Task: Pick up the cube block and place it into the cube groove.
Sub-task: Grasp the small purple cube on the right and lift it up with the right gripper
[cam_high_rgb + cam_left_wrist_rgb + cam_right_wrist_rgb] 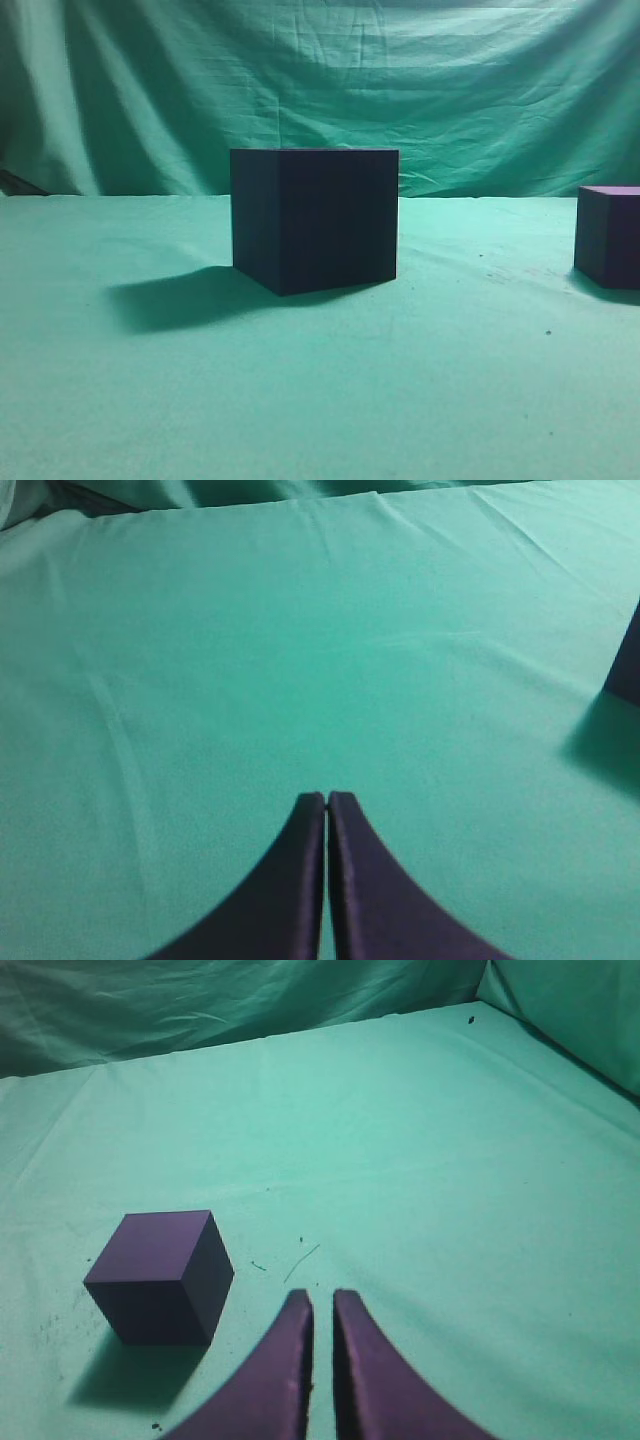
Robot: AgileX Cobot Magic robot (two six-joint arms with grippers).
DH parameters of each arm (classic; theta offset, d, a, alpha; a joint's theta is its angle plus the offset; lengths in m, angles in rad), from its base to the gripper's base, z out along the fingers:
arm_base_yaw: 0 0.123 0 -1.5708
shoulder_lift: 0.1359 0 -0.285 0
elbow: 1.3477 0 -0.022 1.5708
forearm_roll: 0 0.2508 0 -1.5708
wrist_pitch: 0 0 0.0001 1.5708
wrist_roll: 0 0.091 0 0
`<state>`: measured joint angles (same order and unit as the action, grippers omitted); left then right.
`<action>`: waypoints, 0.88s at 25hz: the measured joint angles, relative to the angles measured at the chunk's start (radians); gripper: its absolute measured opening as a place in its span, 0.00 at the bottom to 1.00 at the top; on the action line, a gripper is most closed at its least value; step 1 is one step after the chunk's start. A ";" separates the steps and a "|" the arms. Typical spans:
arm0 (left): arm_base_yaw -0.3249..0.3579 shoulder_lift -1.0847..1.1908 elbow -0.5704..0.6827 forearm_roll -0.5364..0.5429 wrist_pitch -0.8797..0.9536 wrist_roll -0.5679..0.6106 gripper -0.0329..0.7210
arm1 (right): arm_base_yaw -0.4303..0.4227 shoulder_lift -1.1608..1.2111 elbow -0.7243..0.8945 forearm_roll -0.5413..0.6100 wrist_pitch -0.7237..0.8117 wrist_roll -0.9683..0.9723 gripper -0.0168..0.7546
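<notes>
So nothing is done yet: the cube block (160,1275) sits near the bench's right edge, well apart from the cube groove (315,218) mid-bench. My right gripper (321,1305) hangs beside the block, fingers nearly together and empty; my left gripper (326,802) is pressed closed, empty.

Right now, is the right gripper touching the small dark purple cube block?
Apart. The right wrist view shows the right gripper with bare green cloth between its fingertips and the small dark purple cube block, which sits off to their left.
</notes>
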<state>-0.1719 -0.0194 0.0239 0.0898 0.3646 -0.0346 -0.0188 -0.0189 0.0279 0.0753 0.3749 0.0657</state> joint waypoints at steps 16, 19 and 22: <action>0.000 0.000 0.000 0.000 0.000 0.000 0.04 | 0.000 0.000 0.000 0.000 0.000 0.000 0.08; 0.000 0.000 0.000 0.000 0.000 0.000 0.04 | 0.000 0.000 0.000 0.000 0.000 0.000 0.08; 0.000 0.000 0.000 0.000 0.000 0.000 0.04 | 0.000 0.000 0.000 0.000 0.000 -0.002 0.08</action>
<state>-0.1719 -0.0194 0.0239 0.0898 0.3646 -0.0346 -0.0188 -0.0189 0.0279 0.0753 0.3749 0.0638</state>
